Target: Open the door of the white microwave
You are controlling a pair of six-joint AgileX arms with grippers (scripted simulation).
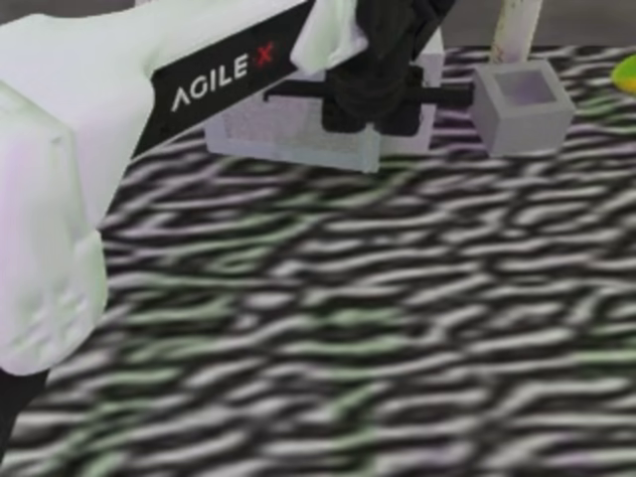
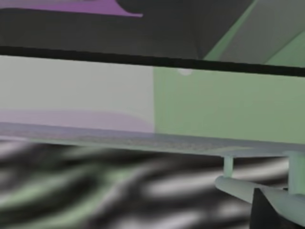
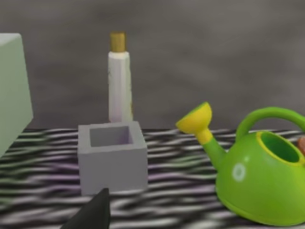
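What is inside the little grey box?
Nothing shows inside the grey box: its top is open, and only bare grey walls can be seen in the right wrist view. The very bottom is hidden by its front wall. A white bottle stands behind it.

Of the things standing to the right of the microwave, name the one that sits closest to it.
The small grey open cube, just right of the white microwave. The white bottle stands behind the cube, and the green watering can sits farther right.

Rendered simulation tabletop, not a real room.
My desk (image 1: 397,328) wears a zebra-striped texture before blank grey backdrop; a toy green watering can (image 3: 259,183), corked bottle (image 3: 119,83) and grey open cube (image 3: 113,160) look computer-modelled.
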